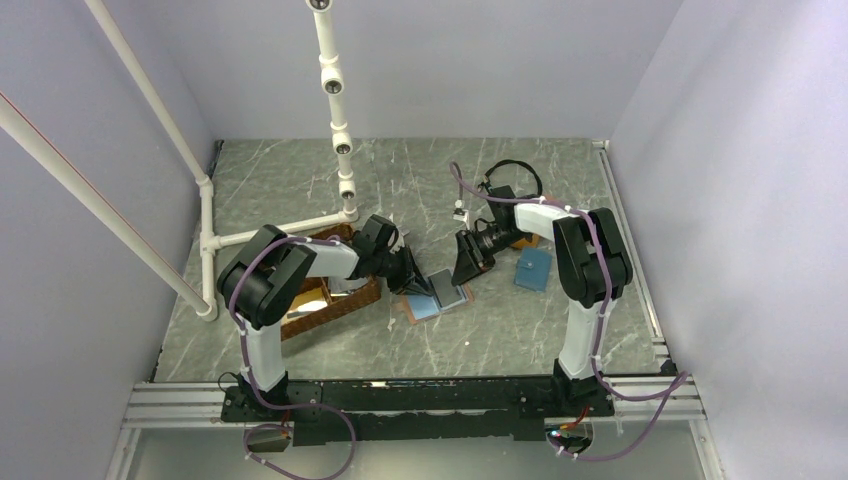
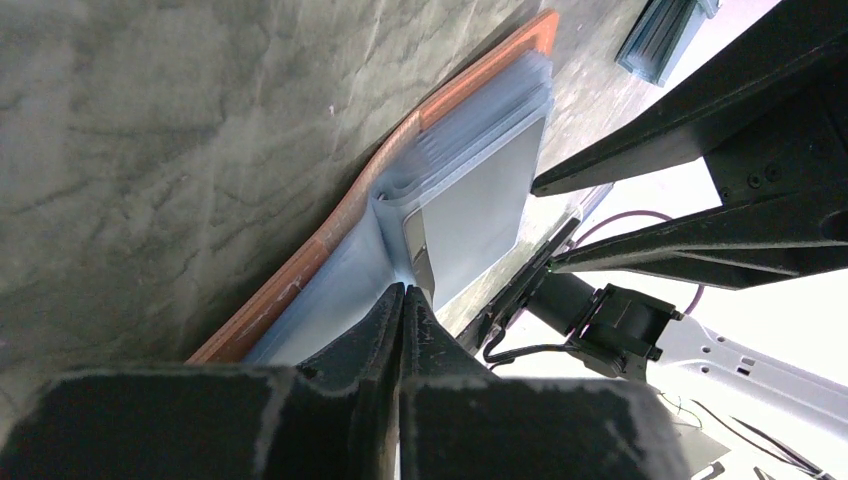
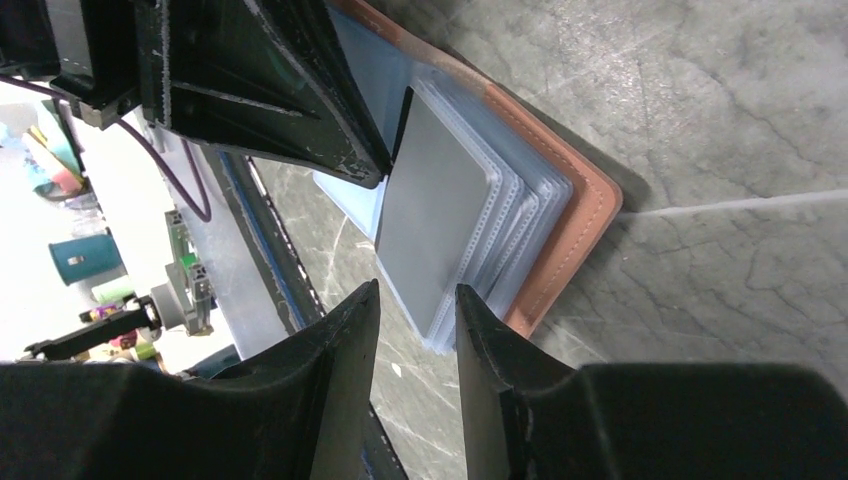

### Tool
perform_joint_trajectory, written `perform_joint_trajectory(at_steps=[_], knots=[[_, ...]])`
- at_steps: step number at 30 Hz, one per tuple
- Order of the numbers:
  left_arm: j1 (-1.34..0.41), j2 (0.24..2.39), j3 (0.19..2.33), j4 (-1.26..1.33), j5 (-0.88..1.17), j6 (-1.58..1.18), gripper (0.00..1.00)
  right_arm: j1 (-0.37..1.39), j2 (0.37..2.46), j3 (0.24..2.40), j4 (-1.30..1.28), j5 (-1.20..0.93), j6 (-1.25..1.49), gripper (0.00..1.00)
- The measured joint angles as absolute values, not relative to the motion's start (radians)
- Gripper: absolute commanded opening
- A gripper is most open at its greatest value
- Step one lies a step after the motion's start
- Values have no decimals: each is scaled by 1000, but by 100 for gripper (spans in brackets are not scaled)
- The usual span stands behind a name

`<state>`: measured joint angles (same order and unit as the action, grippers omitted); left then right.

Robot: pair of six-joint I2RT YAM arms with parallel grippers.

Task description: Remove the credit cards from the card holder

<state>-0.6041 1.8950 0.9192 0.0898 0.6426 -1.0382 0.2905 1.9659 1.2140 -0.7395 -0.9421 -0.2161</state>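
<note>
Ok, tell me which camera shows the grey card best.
Right wrist: the grey card faces the lens nearly whole, over the clear sleeves of the card holder. Left wrist shows it foreshortened, beyond the shut left gripper. Top external gives only a tiny grey patch.

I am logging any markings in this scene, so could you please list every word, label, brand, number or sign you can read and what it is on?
No readable text in any view.
The grey card: the face that shows is blank.
The card holder: no brand or stamp on its visible edge or sleeves.
The blue wallet: too small to tell.
The background clutter in the right wrist view: too blurred to read.
</note>
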Motion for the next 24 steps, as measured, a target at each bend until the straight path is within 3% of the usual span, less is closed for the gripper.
perform_joint_trajectory(at_steps=[24], knots=[[-604,1895,907,113,650,-1058,13,313,1966,1214,-739,-946,-216,34]])
